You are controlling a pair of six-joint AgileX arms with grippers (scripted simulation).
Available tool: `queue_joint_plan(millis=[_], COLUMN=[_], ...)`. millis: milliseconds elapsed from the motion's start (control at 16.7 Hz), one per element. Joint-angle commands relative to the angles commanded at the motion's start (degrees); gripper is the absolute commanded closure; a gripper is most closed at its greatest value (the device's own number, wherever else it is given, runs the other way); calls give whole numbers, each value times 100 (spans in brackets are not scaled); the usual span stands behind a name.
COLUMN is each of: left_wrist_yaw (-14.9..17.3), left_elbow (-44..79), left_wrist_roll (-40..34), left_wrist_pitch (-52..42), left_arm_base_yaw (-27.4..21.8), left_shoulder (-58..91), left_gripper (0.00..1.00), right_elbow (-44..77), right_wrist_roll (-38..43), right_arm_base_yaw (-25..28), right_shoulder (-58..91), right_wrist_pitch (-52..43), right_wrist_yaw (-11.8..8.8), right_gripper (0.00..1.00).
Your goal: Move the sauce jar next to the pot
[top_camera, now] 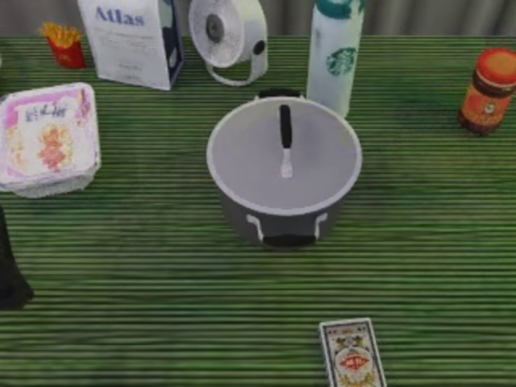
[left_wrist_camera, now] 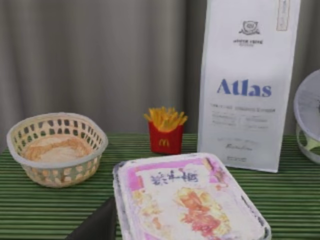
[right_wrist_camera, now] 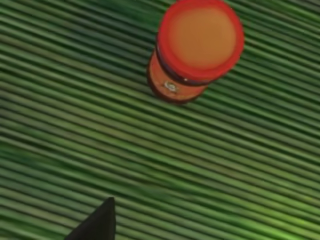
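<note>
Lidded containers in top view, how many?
3. The pot stands at the table's centre, the Starbucks bottle just behind it, and the sauce jar upright at the far right edge, apart from both. Others may sit out of frame.

Atlas bag [top_camera: 133,40], fan [top_camera: 228,36], fries [top_camera: 64,44], Starbucks bottle [top_camera: 336,52], basket [left_wrist_camera: 55,147]

Even, bright, diffuse light, no strong glare. Soft shadow under the pot [top_camera: 283,171] on the striped worktop [top_camera: 145,274]. Top view slightly soft throughout. Right wrist view blurry: sauce jar [right_wrist_camera: 195,47] lid and green stripes smeared. Left wrist view fairly crisp, curtain backdrop dimmer.
</note>
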Motion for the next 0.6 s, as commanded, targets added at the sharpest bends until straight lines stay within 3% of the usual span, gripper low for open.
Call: queue_joint_plan(millis=[300, 600], left_wrist_yaw=[0, 0], left_elbow=[0, 0], left_wrist_roll=[0, 0], left_wrist_pitch=[0, 0], left_arm_base_yaw=[0, 0], left_shoulder=[0, 0], left_gripper=[0, 0], right_elbow=[2592, 4464], right_wrist_roll=[-690, -1180], right_arm_base_yaw=[28, 74], right_shoulder=[2672, 4385], right_wrist_pitch=[-1181, -1777], right_wrist_yaw=[-234, -416], right_gripper=[0, 0])
